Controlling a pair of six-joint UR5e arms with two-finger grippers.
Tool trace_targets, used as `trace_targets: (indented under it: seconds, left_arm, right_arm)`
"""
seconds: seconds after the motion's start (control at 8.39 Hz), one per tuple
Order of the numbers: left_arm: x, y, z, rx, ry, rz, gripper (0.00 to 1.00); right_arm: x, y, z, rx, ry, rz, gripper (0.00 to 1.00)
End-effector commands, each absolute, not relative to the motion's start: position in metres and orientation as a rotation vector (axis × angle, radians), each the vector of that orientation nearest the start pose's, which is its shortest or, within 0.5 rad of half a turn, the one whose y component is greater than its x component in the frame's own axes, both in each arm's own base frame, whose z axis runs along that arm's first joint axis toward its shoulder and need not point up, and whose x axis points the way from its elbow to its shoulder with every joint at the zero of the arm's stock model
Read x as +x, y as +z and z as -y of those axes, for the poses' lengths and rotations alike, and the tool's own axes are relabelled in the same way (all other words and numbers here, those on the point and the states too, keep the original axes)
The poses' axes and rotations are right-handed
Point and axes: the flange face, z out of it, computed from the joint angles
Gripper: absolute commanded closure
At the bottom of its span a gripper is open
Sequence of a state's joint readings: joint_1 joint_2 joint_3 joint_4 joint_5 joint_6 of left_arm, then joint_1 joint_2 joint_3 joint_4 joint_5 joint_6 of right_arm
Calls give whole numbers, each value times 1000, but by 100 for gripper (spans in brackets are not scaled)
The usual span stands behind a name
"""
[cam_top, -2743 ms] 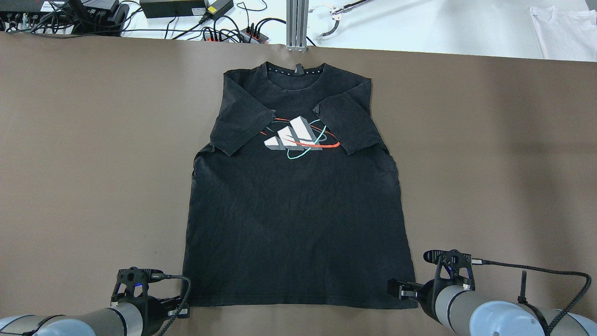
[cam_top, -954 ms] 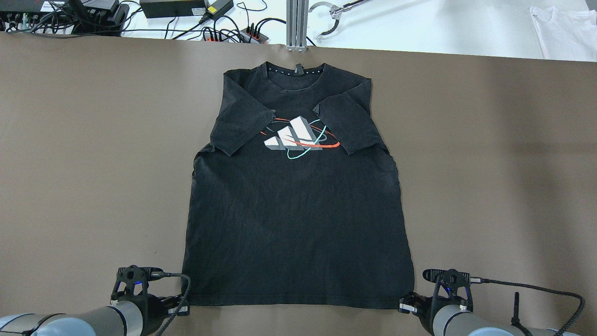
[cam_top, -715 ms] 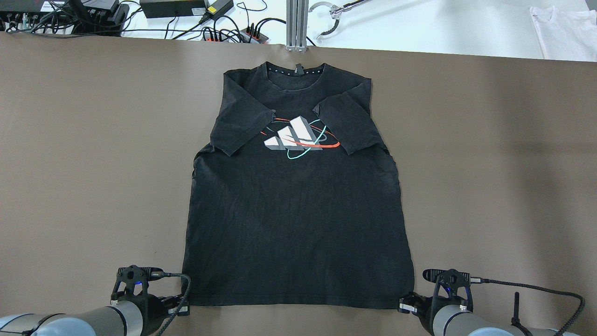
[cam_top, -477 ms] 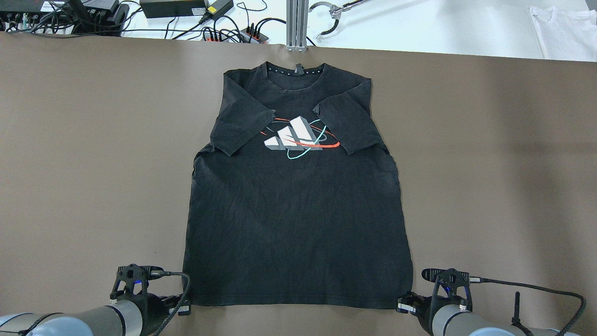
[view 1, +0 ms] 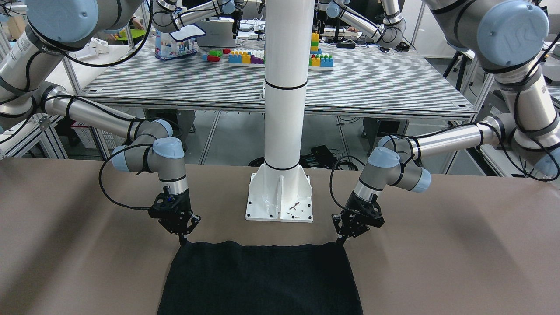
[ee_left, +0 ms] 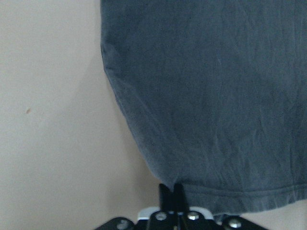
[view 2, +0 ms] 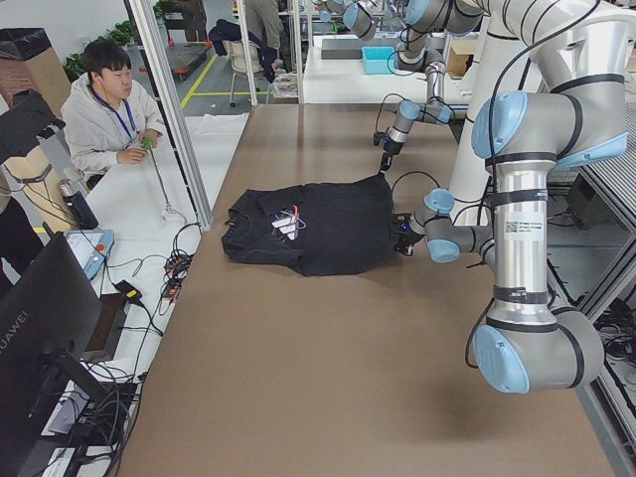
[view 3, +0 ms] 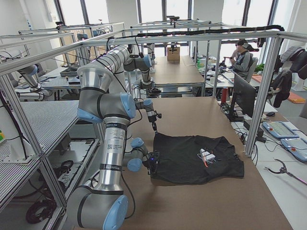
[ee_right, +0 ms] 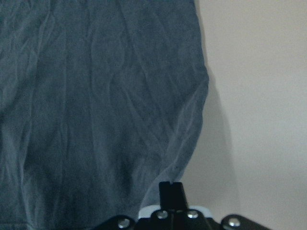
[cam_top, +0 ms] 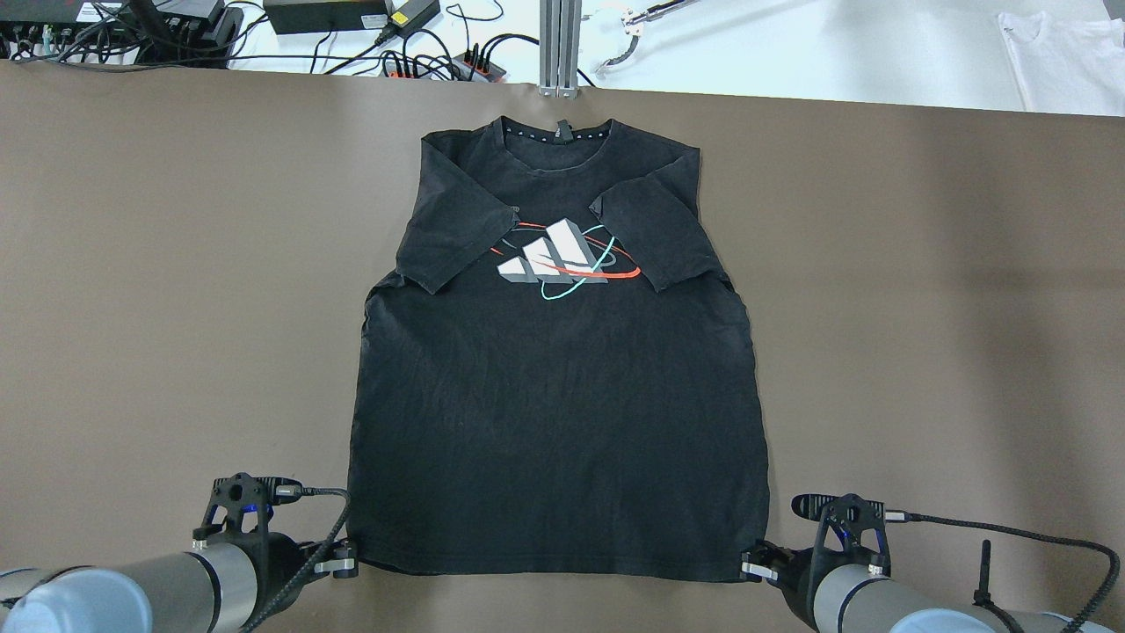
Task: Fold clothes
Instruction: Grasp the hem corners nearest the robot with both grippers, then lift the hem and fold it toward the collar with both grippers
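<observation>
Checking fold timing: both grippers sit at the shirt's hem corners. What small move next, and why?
Probably raise both hem corners slightly higher. The left gripper and right gripper look shut on the black T-shirt's near corners, its sleeves already lie folded inward, and the body's hem end is already off the table, so lifting higher starts the fold toward the collar.

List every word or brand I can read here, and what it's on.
"HUAWEI": back of the monitor.
On the shirt: a striped logo, no words; its neck tag is too small.
An arm sticker: too small.
A joint cap mark: too faint.
</observation>
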State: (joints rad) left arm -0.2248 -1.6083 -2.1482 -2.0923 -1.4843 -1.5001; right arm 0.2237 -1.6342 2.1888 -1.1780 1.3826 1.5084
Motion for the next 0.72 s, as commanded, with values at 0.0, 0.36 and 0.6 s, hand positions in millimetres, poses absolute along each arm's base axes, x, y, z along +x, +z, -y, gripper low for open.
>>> trace_targets:
  seconds: [0.0,0.36,0.6]
  left_arm:
    - [393,268,298,222,-183,-1115,100]
    - [324,194,345,170,-149,-1117,100]
    - [309,175,345,125,-67,-1126,100]
  right_arm:
    - [-370,307,315,254,270,915,100]
    - [-326,255,327,244,173,964,100]
    - [-294,239,314,180,74,1011,100]
